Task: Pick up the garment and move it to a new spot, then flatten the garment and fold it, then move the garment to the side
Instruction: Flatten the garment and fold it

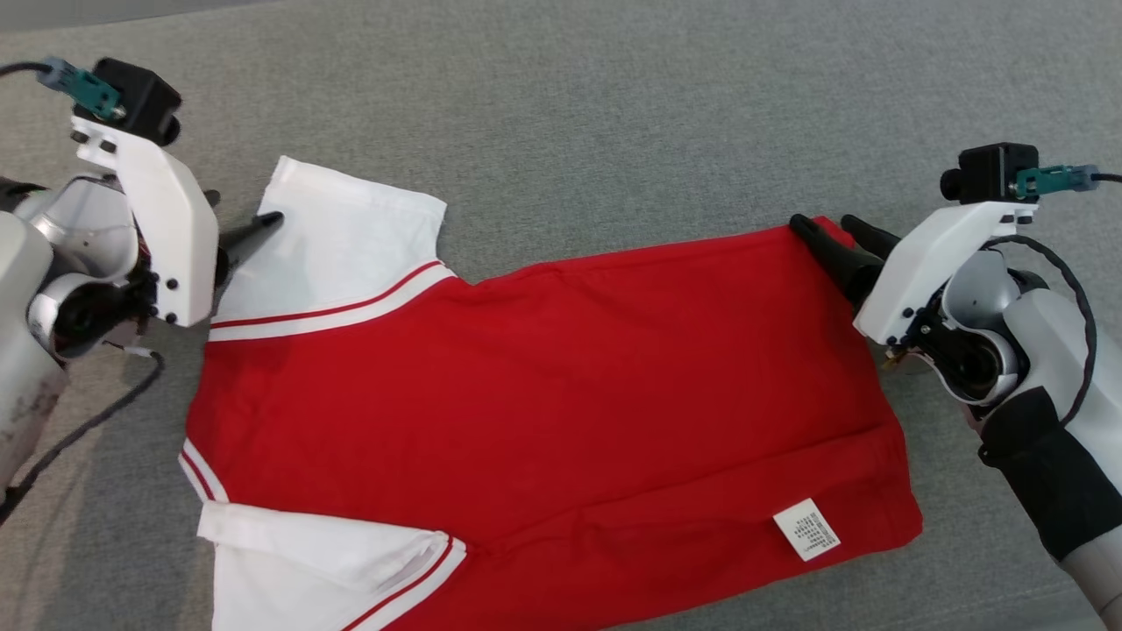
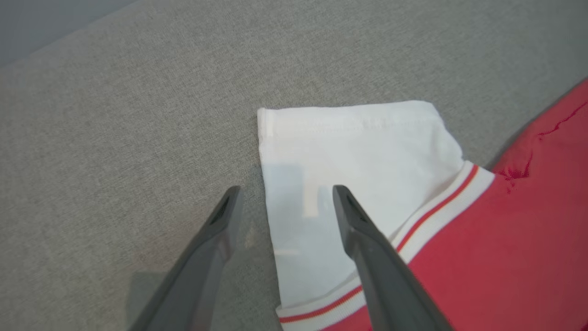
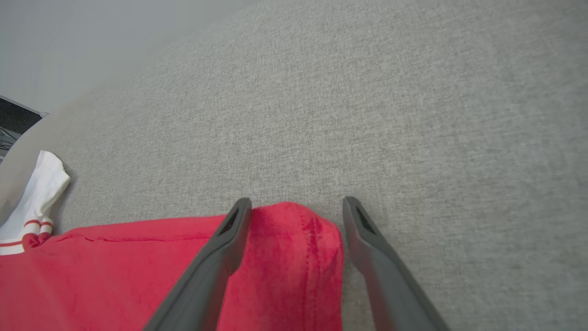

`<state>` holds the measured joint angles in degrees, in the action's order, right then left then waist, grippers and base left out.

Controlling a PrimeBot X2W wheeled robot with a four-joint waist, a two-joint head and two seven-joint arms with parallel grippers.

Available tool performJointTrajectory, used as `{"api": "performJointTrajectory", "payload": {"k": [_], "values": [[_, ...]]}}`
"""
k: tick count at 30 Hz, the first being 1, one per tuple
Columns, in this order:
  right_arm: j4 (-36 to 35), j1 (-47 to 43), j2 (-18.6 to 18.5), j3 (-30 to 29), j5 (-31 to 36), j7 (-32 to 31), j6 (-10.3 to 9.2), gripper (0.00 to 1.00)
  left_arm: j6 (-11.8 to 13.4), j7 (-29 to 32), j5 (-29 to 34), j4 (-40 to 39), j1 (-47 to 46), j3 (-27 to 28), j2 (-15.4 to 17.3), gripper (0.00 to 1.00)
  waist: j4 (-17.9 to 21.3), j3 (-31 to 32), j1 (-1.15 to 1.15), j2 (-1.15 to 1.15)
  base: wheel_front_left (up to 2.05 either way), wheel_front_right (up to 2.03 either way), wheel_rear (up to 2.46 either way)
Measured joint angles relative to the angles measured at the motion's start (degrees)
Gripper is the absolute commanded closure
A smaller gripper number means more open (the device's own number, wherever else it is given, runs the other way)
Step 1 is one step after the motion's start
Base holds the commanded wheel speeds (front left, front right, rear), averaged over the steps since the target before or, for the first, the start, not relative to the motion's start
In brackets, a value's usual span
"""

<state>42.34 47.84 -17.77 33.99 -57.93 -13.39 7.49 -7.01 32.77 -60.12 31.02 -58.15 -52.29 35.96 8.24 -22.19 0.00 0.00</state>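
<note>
a red garment with white sleeves lies spread flat on a grey fabric surface, sleeves toward the robot's left and hem toward its right. the far sleeve points away from the robot. the near sleeve runs off the bottom of the head view. red-and-white stripes trim both. a white label shows on the red cloth near the hem's near corner.

the left gripper sits at the far sleeve's outer edge with its jaws spread. in the left wrist view one finger is over bare surface and the other over white cloth, the sleeve's edge between them.

the right gripper is at the hem's far corner, its jaws also spread wide. the rounded red corner lies between the two fingers, unpinched. whether any fingertip touches the cloth cannot be told.
</note>
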Motion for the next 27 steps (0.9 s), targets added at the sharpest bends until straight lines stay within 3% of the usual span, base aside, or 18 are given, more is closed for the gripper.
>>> {"api": "performJointTrajectory", "payload": {"k": [7,15,16,18,26,27], "values": [[-1.4,2.6,2.2,2.8,-1.0,-0.7,0.0,0.0,-0.3,-0.7,-1.7,4.7,-3.9,-0.4,1.0,0.0,3.8,-3.1,0.0,0.0,0.0,0.0,0.0],[-2.3,3.4,2.5,5.2,-2.6,-0.2,0.0,0.63,-0.3,-0.6,-4.0,5.6,-5.9,-3.2,1.1,0.0,6.6,-5.0,0.0,0.0,0.0,0.0,0.0],[-2.3,3.4,2.5,5.4,-2.7,-0.1,0.0,0.63,-0.3,-0.7,-3.9,6.2,-6.1,-3.6,1.1,0.0,6.7,-5.0,0.01,0.0,0.0,0.0,0.0],[-2.3,3.4,2.5,5.9,-3.2,0.3,0.0,0.76,-0.4,-1.5,-2.8,8.1,-7.0,-4.3,1.4,0.0,6.8,-4.9,0.0,0.0,0.0,0.0,0.0],[-2.1,3.5,2.4,7.8,-4.7,0.8,0.0,0.8,-0.4,-1.7,-3.5,11.4,-8.1,-5.4,0.7,0.0,6.8,-4.3,0.0,0.0,0.0,0.0,0.0],[-2.1,3.5,2.4,8.1,-4.8,0.8,0.0,0.84,-0.4,-1.5,-4.2,11.4,-8.1,-5.5,0.5,0.0,6.8,-4.2,0.0,0.0,0.0,0.0,0.0]]}}
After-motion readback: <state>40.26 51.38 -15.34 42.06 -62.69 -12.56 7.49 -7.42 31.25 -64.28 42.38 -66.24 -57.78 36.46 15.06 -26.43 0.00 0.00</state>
